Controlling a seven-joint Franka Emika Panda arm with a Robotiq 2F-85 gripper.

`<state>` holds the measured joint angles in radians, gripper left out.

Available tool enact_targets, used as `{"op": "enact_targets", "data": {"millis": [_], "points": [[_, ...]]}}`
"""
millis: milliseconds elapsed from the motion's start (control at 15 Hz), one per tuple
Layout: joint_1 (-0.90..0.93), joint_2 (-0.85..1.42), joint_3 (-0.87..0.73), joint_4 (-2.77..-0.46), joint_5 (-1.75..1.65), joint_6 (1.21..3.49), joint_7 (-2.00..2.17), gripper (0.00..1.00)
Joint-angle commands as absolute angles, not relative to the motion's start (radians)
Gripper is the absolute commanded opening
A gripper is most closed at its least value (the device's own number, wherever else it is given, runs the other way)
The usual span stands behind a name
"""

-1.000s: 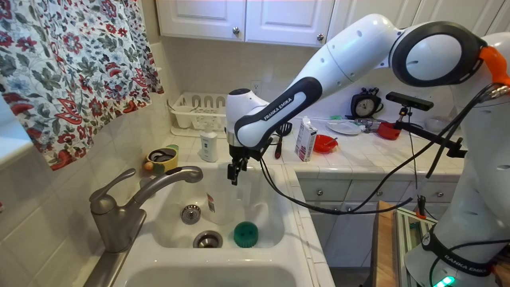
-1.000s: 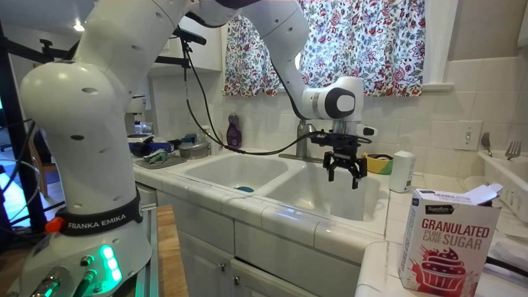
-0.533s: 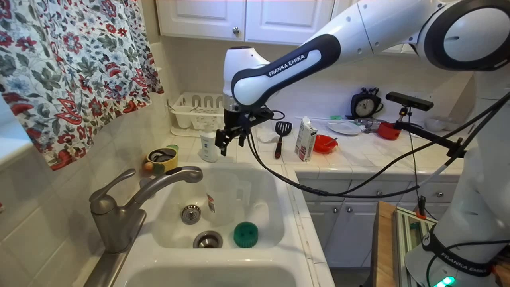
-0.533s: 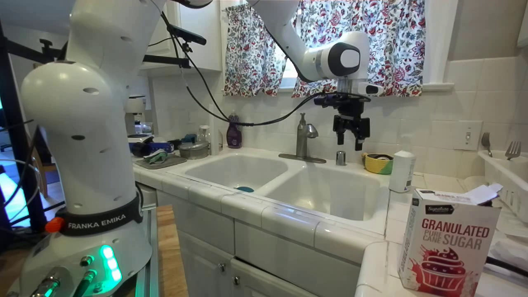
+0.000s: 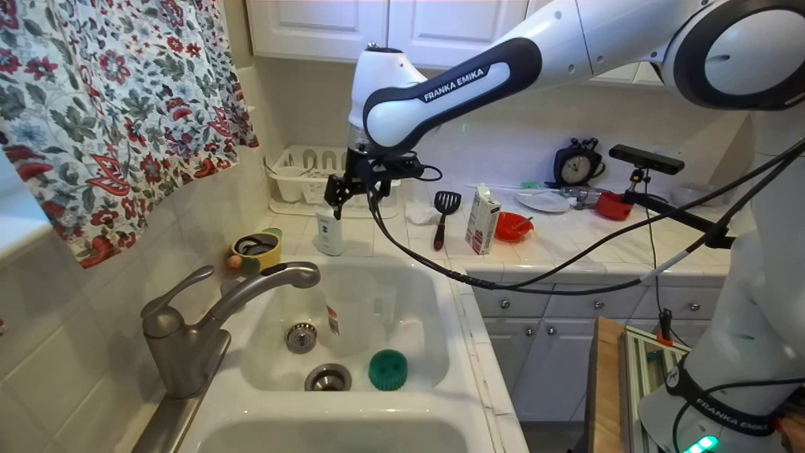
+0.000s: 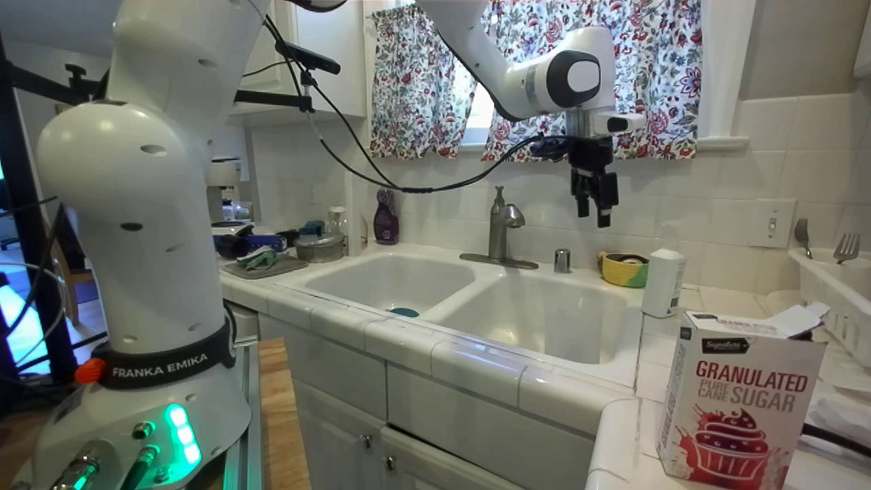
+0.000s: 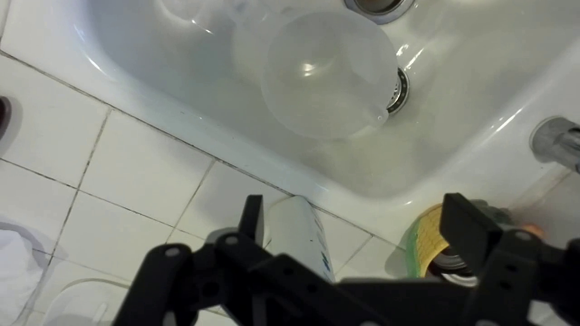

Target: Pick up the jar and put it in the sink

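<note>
The jar, a translucent pitcher-like container with a handle and a red label, stands in the far basin in an exterior view [image 5: 357, 318]. In the wrist view its round top [image 7: 331, 79] shows beside the strainer. It shows faintly in an exterior view [image 6: 575, 330]. The white sink [image 5: 449, 340] also shows in an exterior view [image 6: 435, 333] and the wrist view [image 7: 190, 122]. My gripper is open and empty in both exterior views [image 5: 357, 202] [image 6: 593, 216] and the wrist view [image 7: 353, 201]. It is high above the counter edge and white bottle, apart from the jar.
A white bottle [image 5: 329, 234] and yellow pot [image 5: 258, 251] stand behind the sink. The faucet [image 5: 251, 296] reaches over the basin. A green round object [image 5: 388, 371] lies in the basin. A sugar carton [image 6: 742, 401], spatula [image 5: 443, 217] and dish rack [image 5: 308, 179] are on the counter.
My gripper has risen out of the basin and moved back over the counter edge, turning a little. The jar has stayed standing in the sink.
</note>
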<state>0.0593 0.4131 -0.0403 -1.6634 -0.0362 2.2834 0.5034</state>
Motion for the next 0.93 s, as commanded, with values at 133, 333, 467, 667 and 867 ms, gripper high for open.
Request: {"op": "enact_targets", "data": {"millis": [133, 333, 467, 667, 867], "points": [[0.062, 0.382, -0.045, -1.666, -0.013, 2.244, 0.467, 1.0], [0.034, 0.321, -0.021, -1.691, 0.026, 2.199, 0.345, 1.0], [0.017, 0.277, -0.015, -1.697, 0.047, 2.146, 0.259, 1.0], [0.028, 0.296, -0.032, -1.664, 0.01, 2.14, 0.273, 1.0], [0.017, 0.269, -0.032, -1.666, 0.011, 2.114, 0.238, 1.0]]}}
